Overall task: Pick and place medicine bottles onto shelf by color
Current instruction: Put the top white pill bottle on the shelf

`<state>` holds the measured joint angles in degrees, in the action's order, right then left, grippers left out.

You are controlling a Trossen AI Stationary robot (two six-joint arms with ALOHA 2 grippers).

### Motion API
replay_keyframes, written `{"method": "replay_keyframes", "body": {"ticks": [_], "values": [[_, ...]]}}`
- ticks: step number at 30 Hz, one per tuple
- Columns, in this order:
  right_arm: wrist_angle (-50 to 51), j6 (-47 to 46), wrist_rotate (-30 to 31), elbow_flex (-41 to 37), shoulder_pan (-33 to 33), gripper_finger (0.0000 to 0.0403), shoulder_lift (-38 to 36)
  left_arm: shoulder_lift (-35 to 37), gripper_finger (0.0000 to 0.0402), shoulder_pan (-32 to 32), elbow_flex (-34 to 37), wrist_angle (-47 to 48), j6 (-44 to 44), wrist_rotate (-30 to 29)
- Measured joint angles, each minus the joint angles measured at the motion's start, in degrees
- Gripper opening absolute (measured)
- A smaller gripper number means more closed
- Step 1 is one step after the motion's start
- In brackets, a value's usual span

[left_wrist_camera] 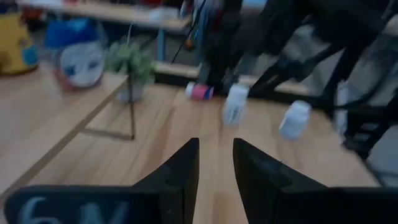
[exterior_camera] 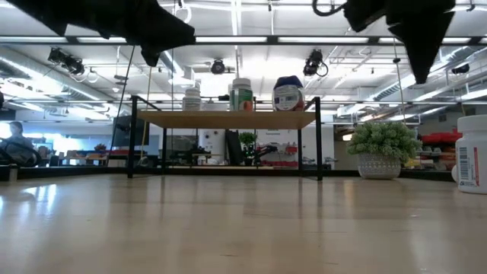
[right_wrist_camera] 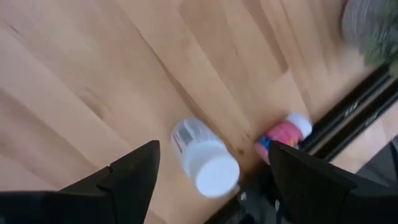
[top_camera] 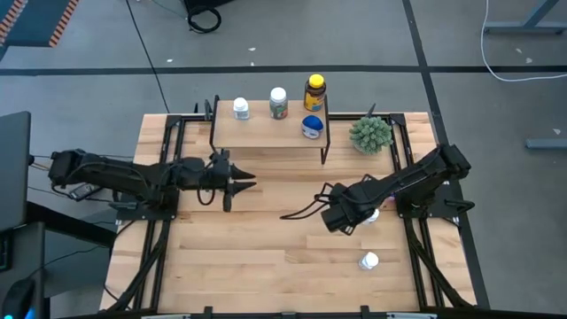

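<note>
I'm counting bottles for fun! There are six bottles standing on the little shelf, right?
Not quite. The high view shows four bottles on the shelf: two white-capped ones, the yellow-capped amber one and the blue-lidded one. The others are on the table.

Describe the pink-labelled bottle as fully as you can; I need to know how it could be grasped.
The pink-labelled bottle is small, with a white cap and a pink label showing a touch of blue. It lies on its side on the wooden tabletop, beside the black frame rail at the table's right edge, near an upright white-capped bottle. Nothing grips it. The right gripper hangs open over the white-capped bottle. The left wrist view also shows the pink bottle lying down.
</note>
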<state>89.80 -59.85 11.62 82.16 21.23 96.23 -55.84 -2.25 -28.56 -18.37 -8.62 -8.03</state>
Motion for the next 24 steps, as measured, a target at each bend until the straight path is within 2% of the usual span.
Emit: {"method": "replay_keyframes", "body": {"ticks": [6, 14, 24], "values": [[-2.55, -3.73, -7.22, -8.41, 0.42, 0.0308, -7.32, 0.00, 0.0098, -1.28, 4.93, -11.99, 2.24, -0.76], [-11.76, -14.38, -9.27, -22.76, 0.26, 0.0308, -21.30, -0.02, 0.0099, -1.26, 6.52, -12.16, 2.82, -0.90], [-16.92, -17.36, -9.32, -29.30, 0.29, 0.0308, -23.52, -0.02, 0.0089, -1.28, 6.52, -12.11, 3.32, -0.79]]}}
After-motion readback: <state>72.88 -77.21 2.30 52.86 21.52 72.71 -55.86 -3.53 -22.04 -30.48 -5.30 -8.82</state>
